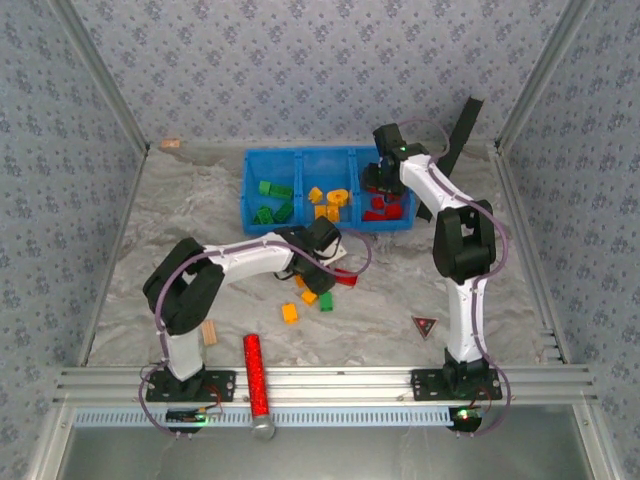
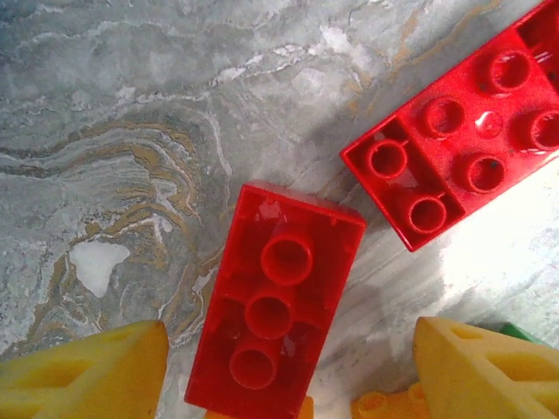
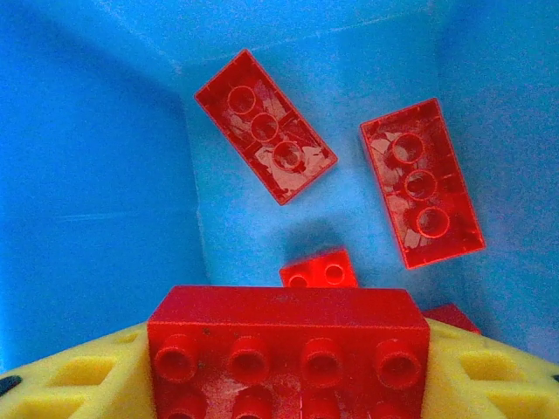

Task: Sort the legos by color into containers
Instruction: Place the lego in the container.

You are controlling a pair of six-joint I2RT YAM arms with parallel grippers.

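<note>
Legos (image 1: 308,298) lay loose on the desk (image 1: 180,220) before the bin (image 1: 246,195). Its compartments held green legos (image 1: 272,202) at left, orange legos (image 1: 328,203) in the middle and red legos (image 1: 385,208) at right.

Top view: the whole layout, with the left hand (image 1: 318,250) low over the loose group and the right hand (image 1: 385,178) above the red compartment. The finger gap could not be read from there.

Left wrist view: the fingers (image 2: 87,375) of the left hand (image 2: 288,340) stood apart, straddling an upturned brick (image 2: 275,297), red, hollow side up, flat on the desk (image 2: 131,131). Bare desk showed between that brick and each finger, so nothing was gripped. A second brick (image 2: 463,148), red and also upturned, lay just beside it, farther from the hand.

Right wrist view: the right hand (image 3: 288,349) was clamped on a red brick (image 3: 284,305), studs toward the camera, a finger (image 3: 79,384) against each end. The brick hung over the bin (image 3: 87,175), above red legos (image 3: 266,127) on the compartment floor, two of them upturned.
</note>
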